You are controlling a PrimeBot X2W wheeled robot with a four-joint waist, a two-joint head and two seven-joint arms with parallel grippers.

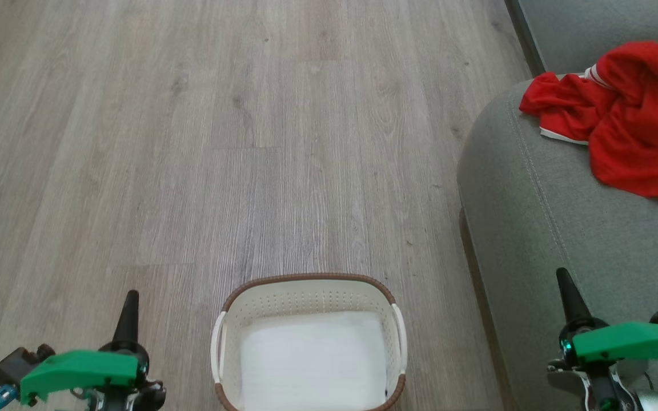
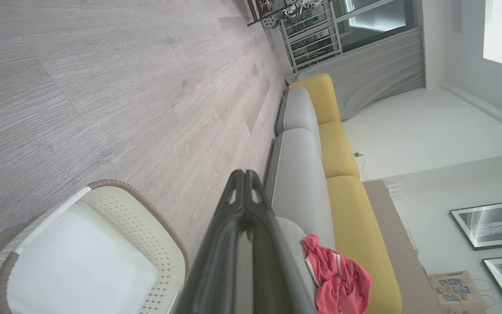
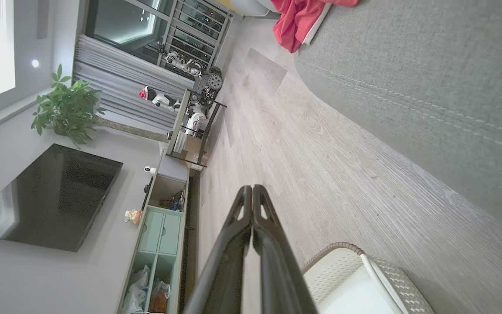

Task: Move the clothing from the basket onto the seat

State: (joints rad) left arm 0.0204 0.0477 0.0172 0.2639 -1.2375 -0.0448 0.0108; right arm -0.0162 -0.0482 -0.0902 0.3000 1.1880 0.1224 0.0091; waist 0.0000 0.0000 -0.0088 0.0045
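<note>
Pale grey wood-look flooring [image 1: 192, 142] is spread across the room, and along its right side the seat [image 1: 534, 228], a grey-green cushion with a stitched seam, is placed. Towards the far end of that seat the clothing [image 1: 620, 114] is found: a crumpled red jersey with a little white trim showing, lying wholly on the cushion. Well apart from it, on the floor beside the seat's near corner, the basket [image 1: 306, 278] is set upright, and a flat white pad [image 1: 312, 359] is seen on its bottom. Left of the basket, over bare floor, the left jaws are held pressed together, their dark fingers [image 1: 128, 319] pointing up the head view. The right jaws are likewise pressed together at the lower right, fingers [image 1: 569, 299] above the seat's near part. Nothing is pinched by either pair
</note>
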